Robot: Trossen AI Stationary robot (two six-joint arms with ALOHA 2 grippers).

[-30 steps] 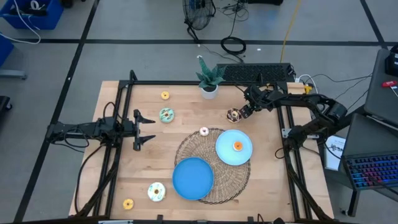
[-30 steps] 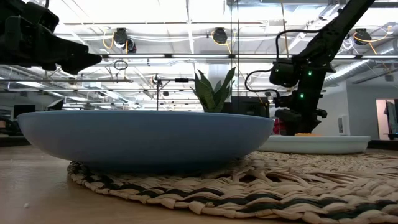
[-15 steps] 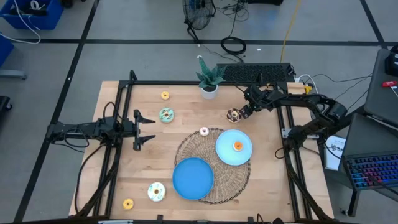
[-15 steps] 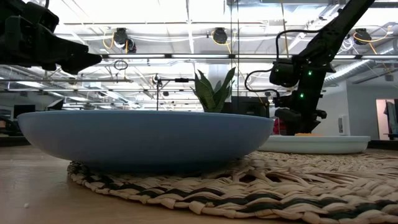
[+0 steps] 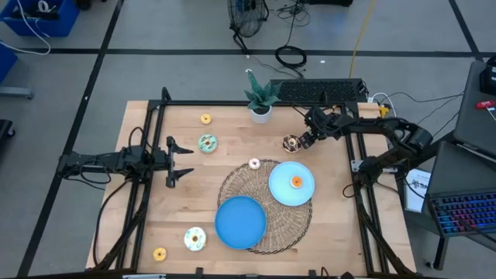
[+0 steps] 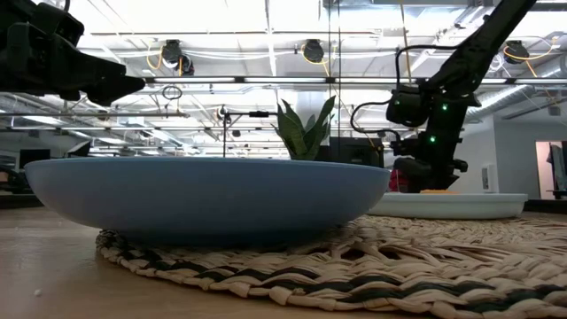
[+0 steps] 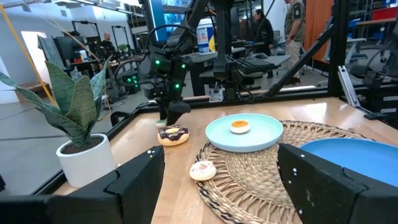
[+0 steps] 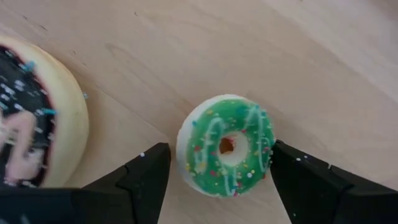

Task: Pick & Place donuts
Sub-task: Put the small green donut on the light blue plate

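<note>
One small orange-iced donut (image 5: 296, 182) sits on my pale blue round plate (image 5: 280, 188) — a small white one lies on the woven mat, the rest on the wooden tabletop (image 5: 232, 139). My right gripper (image 8: 217, 180) is partly open around a green-iced donut (image 8: 226, 144), gripping nothing; my left gripper (image 5: 180, 160) waits open.

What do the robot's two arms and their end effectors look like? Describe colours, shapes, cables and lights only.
Both arms are dark, slim and jointed. The left end effector ends in two thin, pointed black fingers. The right end effector has broad, angular black fingers; looped black cables and small green lights show near its wrist.
</note>
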